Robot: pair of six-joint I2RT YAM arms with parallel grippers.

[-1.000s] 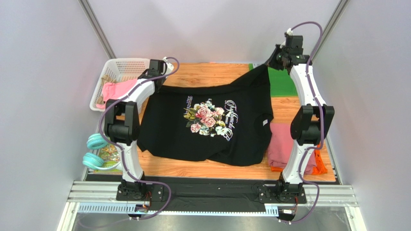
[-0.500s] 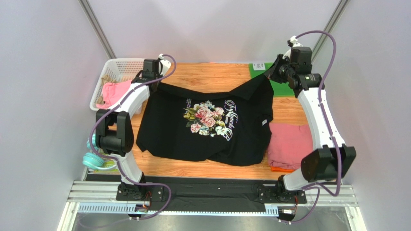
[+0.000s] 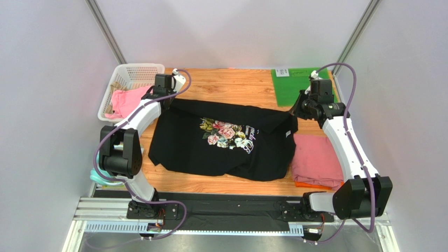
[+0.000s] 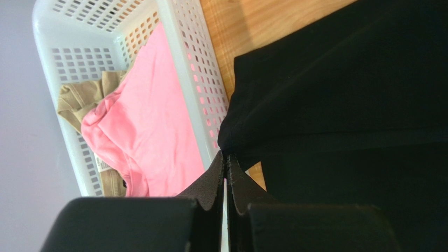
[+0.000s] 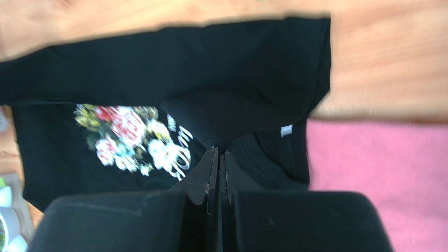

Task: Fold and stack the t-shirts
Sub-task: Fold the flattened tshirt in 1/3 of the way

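Note:
The large black t-shirt (image 3: pixel 221 142) with a floral print lies across the middle of the wooden table, its far edge folded toward me over the top of the print. My left gripper (image 3: pixel 169 100) is shut on its far left corner (image 4: pixel 231 139) beside the basket. My right gripper (image 3: pixel 295 109) is shut on its far right corner (image 5: pixel 210 126), held up over the shirt. A folded dusty-pink t-shirt (image 3: pixel 315 157) lies at the right on top of an orange one (image 3: pixel 310 185), of which only an edge shows. The pink one also shows in the right wrist view (image 5: pixel 378 173).
A white basket (image 3: pixel 131 73) at the far left holds a pink garment (image 4: pixel 142 121) and a tan one (image 4: pixel 79 94). A green mat (image 3: pixel 294 84) lies at the far right. Teal headphones (image 3: pixel 97 176) sit at the left edge.
My right gripper has come toward me with the shirt's far edge, folding it over the top of the print. The green mat is now uncovered.

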